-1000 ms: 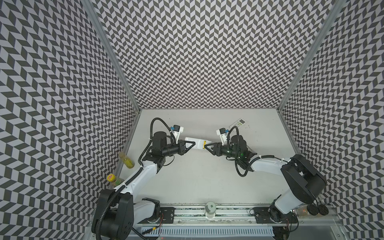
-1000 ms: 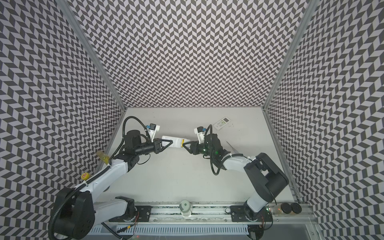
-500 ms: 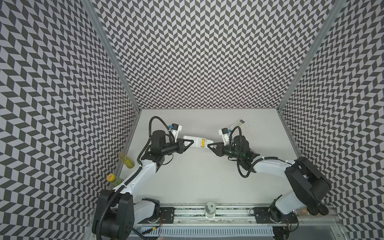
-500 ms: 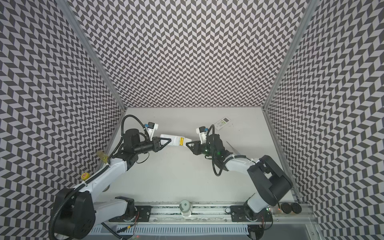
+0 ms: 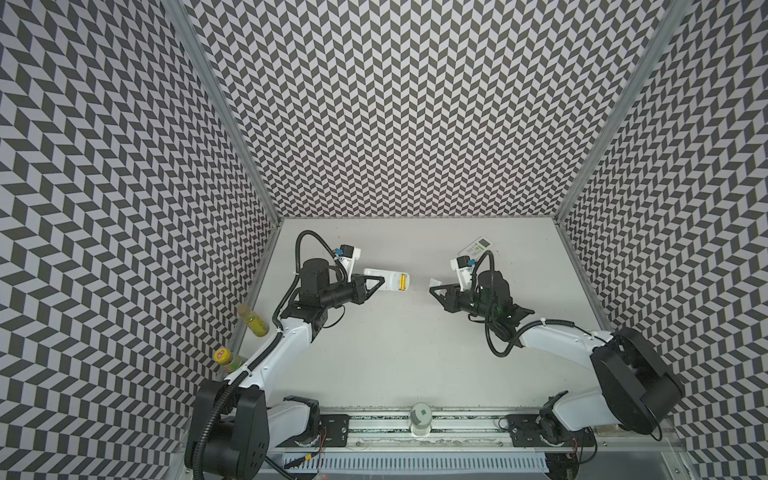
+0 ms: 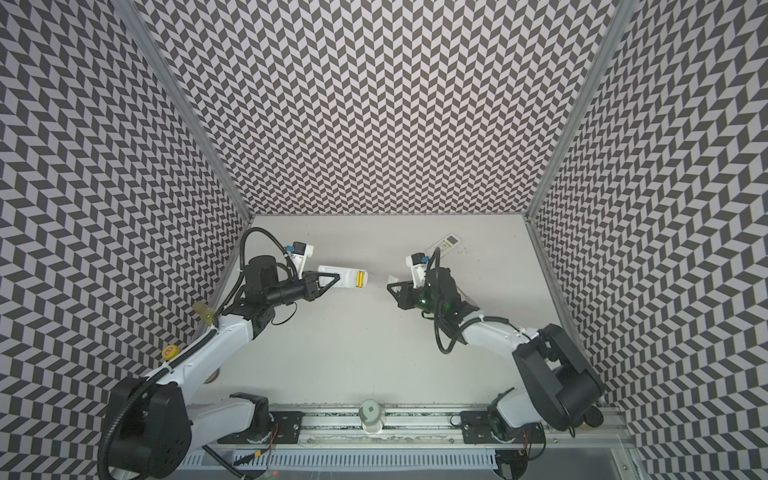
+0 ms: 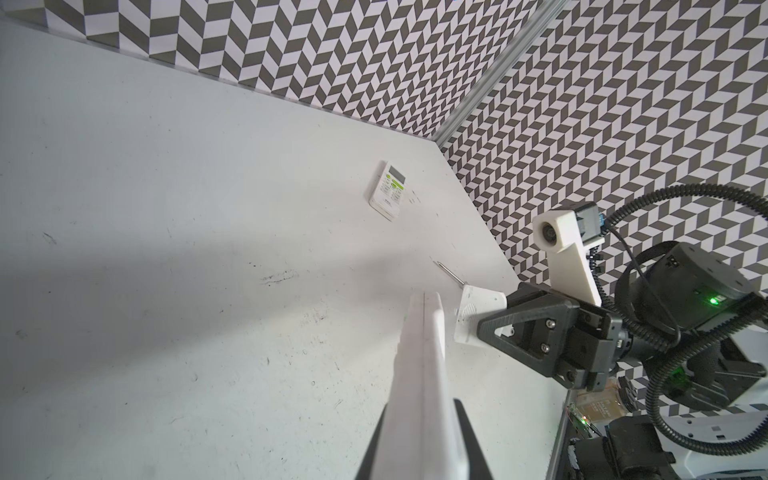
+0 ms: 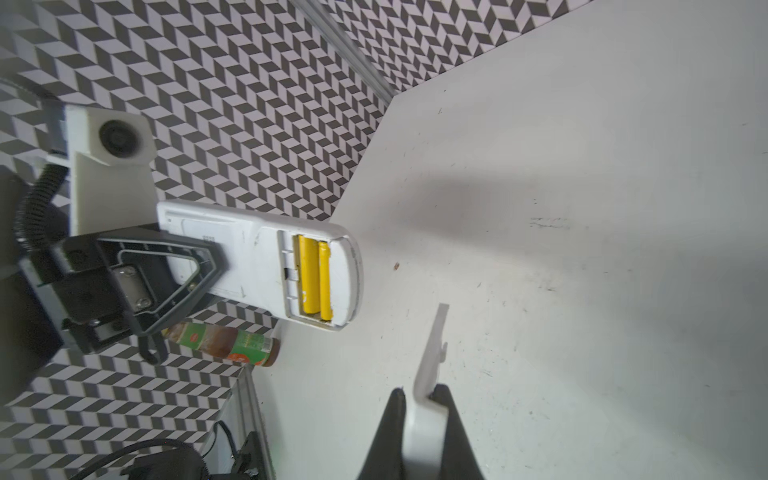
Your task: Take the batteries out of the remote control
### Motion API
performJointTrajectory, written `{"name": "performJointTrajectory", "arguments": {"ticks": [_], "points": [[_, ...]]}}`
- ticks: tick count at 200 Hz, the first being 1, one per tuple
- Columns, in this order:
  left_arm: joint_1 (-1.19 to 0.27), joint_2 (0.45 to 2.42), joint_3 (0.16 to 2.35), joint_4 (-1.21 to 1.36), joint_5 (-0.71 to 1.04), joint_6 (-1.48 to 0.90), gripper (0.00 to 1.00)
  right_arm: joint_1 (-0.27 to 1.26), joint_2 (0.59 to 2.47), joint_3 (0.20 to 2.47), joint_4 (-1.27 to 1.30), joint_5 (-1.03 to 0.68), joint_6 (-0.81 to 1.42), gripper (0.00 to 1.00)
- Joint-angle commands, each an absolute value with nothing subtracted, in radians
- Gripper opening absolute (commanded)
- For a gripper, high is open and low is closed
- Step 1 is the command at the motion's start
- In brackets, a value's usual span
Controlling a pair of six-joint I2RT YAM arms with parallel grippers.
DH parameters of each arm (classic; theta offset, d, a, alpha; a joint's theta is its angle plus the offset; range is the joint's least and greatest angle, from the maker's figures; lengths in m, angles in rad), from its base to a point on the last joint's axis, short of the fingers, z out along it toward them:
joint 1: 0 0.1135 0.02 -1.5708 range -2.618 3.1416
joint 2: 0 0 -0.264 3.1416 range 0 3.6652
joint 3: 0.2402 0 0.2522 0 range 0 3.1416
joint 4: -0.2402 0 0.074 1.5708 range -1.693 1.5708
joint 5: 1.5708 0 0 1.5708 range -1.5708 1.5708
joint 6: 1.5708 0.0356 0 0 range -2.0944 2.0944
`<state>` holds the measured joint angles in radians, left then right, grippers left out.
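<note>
Yellow cylindrical batteries (image 8: 316, 278) exposed in white plastic remote (image 8: 249, 266), pinched by my left end effector (image 5: 376, 286); right end effector (image 8: 422, 399) pinches white plastic cover (image 8: 432, 353). Next: I drop it, extract batteries.

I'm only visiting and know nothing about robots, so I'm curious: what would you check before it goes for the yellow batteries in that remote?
1. Remote gripped: ok. The left gripper is shut on the remote.
2. Compartment open: ok. The cover is off and both batteries show, lying side by side.
3. Right gripper free to pick: not ok. The right gripper is shut on the cover.
4. Cover clear of the remote: ok. A gap separates them in both top views.
5. How tightly the batteries sit: cannot tell.
</note>
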<state>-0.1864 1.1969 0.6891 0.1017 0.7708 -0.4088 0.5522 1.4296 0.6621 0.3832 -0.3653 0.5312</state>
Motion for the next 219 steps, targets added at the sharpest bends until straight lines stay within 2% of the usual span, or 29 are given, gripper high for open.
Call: {"name": "performJointTrajectory", "arguments": {"ticks": [1,32,96,166,191,219], "points": [[-0.18,1.196,0.717,0.118,0.767,-0.397,0.0,0.54,1.386,0.695,0.202,-0.183,0.402,0.12],[-0.18,1.195,0.716,0.118,0.767,-0.397,0.0,0.506,1.384,0.727,0.033,-0.021,0.304,0.13],[-0.173,1.193,0.721,0.112,0.774,-0.397,0.0,0.478,1.423,0.757,-0.101,0.212,0.169,0.14],[-0.167,1.196,0.736,0.095,0.78,-0.365,0.0,0.48,1.547,0.799,-0.174,0.369,0.118,0.14],[-0.168,1.197,0.732,0.1,0.78,-0.365,0.0,0.506,1.576,0.801,-0.175,0.368,0.109,0.15],[-0.167,1.2,0.733,0.1,0.779,-0.366,0.0,0.512,1.583,0.801,-0.172,0.326,0.117,0.2]]}}
